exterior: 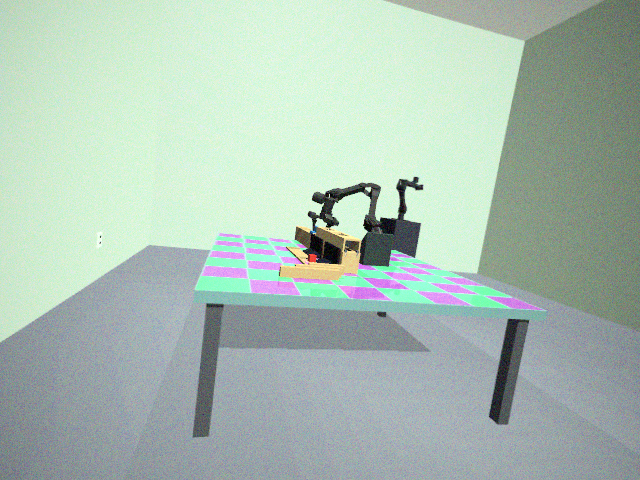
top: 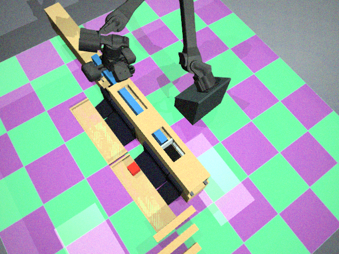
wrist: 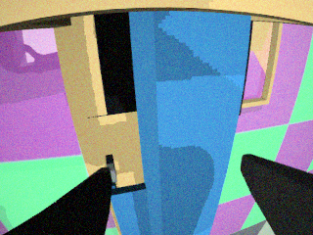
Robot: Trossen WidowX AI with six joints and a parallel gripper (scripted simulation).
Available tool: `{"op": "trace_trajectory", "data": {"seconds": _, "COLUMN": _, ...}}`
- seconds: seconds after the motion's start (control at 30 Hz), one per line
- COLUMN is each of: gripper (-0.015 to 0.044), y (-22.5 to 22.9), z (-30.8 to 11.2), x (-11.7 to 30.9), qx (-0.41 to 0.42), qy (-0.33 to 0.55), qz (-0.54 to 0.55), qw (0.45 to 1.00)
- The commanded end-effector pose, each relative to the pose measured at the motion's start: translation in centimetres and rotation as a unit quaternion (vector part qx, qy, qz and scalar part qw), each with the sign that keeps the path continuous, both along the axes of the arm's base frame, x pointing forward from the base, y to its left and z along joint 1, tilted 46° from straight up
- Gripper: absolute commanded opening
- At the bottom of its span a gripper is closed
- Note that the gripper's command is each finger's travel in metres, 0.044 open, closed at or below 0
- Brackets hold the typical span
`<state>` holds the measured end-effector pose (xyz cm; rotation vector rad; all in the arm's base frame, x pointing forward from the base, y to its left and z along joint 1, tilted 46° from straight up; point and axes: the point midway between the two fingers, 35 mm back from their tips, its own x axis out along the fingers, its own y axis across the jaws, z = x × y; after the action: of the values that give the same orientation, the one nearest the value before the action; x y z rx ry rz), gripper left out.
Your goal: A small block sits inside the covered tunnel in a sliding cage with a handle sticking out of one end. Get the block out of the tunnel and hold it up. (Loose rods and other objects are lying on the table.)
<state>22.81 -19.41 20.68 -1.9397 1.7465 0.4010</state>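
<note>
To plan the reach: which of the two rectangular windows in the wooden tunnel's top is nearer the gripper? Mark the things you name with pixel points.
The window showing only a long blue bar (top: 131,101); the other also shows a white divider (top: 166,143).

The tunnel's roof (top: 153,123) blocks entry from above except at its two windows. The blue bar (top: 131,100) (wrist: 196,113) fills much of the upper window, leaving a narrow gap beside it.

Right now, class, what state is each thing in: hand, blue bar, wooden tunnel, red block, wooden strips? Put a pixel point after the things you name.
Hand (top: 108,75) (exterior: 322,226) (wrist: 178,170): open, astride the bar
Blue bar (top: 130,101) (wrist: 196,108): partly inside, sticking out one end
Wooden tunnel (top: 150,120) (exterior: 338,235) (wrist: 49,10): roofed, with two top openings
Red block (top: 133,168) (exterior: 312,257): outside the tunnel, unheld
Wooden strips (top: 175,223) (exterior: 310,271): lying roughly parallel
</note>
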Motion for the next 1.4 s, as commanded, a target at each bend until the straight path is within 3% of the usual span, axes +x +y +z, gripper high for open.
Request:
{"op": "trace_trajectory", "data": {"seconds": 0.0, "gripper": 0.0256, "y": 0.0, "z": 0.1, "x": 0.0, "qx": 0.000, "qy": -0.001, "qz": -0.001, "qw": 1.000}}
{"op": "trace_trajectory", "data": {"seconds": 0.2, "gripper": 0.0099, "y": 0.0, "z": 0.1, "x": 0.0, "qx": 0.000, "qy": -0.001, "qz": -0.001, "qw": 1.000}}
{"op": "trace_trajectory", "data": {"seconds": 0.37, "gripper": 0.0065, "y": 0.0, "z": 0.1, "x": 0.0, "qx": 0.000, "qy": -0.001, "qz": -0.001, "qw": 1.000}}
{"op": "trace_trajectory", "data": {"seconds": 0.47, "gripper": 0.0000, "y": 0.2, "z": -0.2, "x": 0.1, "qx": 0.001, "qy": -0.001, "qz": -0.001, "qw": 1.000}}
{"op": "trace_trajectory", "data": {"seconds": 1.37, "gripper": 0.0000, "y": 5.4, "z": -6.7, "x": 0.7, "qx": 0.002, "qy": 0.002, "qz": 0.001, "qw": 1.000}}
